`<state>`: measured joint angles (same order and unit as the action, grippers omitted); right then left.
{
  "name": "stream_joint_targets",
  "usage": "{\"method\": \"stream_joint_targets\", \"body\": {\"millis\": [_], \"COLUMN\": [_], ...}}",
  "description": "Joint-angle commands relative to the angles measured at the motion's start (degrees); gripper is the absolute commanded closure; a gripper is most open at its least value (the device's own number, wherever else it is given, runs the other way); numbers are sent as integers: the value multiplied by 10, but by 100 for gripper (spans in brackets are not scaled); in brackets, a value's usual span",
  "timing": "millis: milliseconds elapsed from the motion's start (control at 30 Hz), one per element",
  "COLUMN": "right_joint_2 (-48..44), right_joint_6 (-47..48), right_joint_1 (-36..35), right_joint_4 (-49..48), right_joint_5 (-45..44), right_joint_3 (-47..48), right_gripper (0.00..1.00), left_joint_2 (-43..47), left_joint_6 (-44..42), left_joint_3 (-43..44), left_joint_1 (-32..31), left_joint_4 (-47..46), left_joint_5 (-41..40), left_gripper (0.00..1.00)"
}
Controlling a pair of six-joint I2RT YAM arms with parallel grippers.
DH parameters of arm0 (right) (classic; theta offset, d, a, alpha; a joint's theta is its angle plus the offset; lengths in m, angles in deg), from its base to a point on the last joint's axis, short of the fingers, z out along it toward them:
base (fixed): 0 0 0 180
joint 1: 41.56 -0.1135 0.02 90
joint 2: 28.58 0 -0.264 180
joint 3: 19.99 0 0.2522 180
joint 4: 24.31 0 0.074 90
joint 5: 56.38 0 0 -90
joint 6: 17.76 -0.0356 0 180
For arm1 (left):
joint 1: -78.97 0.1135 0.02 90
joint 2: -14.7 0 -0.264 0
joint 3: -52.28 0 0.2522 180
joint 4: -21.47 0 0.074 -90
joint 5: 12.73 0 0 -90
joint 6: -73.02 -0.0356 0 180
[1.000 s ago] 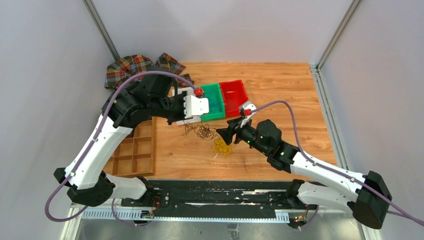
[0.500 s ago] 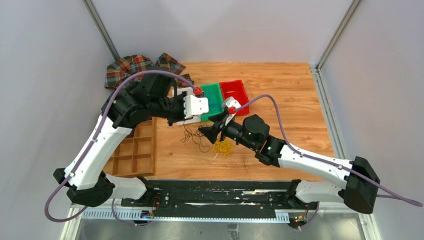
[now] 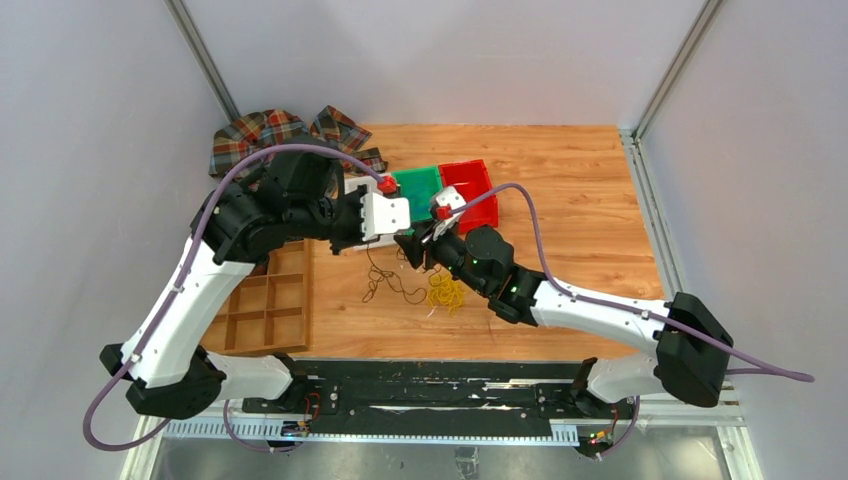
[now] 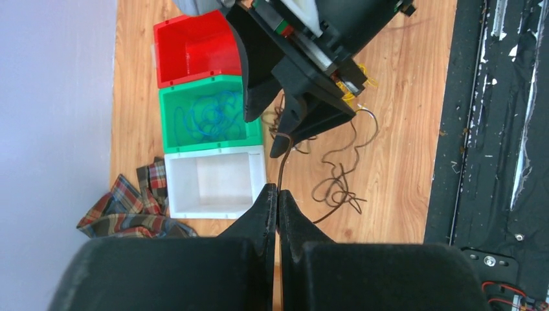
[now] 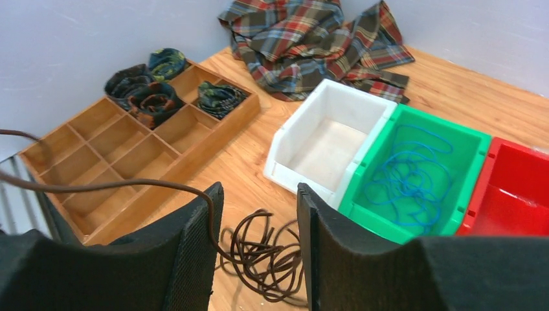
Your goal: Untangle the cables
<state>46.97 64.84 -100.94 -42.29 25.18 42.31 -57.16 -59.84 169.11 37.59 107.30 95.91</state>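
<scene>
My left gripper (image 4: 278, 189) is shut on a thin dark brown cable (image 4: 336, 184) and holds one strand up, while the rest lies in loose loops on the wooden table (image 3: 560, 230). My right gripper (image 5: 259, 194) is open, close beside the left gripper (image 3: 362, 240). The brown strand (image 5: 208, 223) runs along the inner face of its left finger, above the brown tangle (image 5: 268, 259). A yellow cable bunch (image 3: 445, 292) lies on the table under the right arm. A blue cable (image 5: 408, 175) lies in the green bin (image 5: 476, 146).
A white bin (image 5: 285, 146), the green bin (image 3: 420, 183) and a red bin (image 3: 468, 180) stand in a row behind the grippers. A wooden divider tray (image 3: 270, 310) with dark coiled bundles (image 5: 149, 91) is at the left. A plaid cloth (image 3: 270, 135) lies at the back left.
My right gripper has moved left and away, up to the left gripper. The brown tangle has been drawn out into looser loops. The left gripper shifted slightly left.
</scene>
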Motion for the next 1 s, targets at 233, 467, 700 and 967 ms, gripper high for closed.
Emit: {"method": "stream_joint_targets", "body": {"millis": [233, 467, 700, 967], "right_joint_2": [19, 18, 10, -50], "right_joint_6": [-13, -45, -92, -91], "right_joint_1": [12, 18, 19, 19], "right_joint_4": [-33, -46, -63, -38], "right_joint_5": [-71, -83, -93, -116], "right_joint_3": [-62, -139, -211, -219], "right_gripper": [57, 59, 59, 56], "left_joint_2": [31, 20, -13, -13], "left_joint_6": [-6, -35, -50, -56], "left_joint_3": [48, 105, 155, 38], "left_joint_1": [-3, -3, -3, 9], "left_joint_4": [-13, -14, -33, -208], "left_joint_5": [3, -70, -133, -217], "left_gripper": [99, 100, 99, 99]}}
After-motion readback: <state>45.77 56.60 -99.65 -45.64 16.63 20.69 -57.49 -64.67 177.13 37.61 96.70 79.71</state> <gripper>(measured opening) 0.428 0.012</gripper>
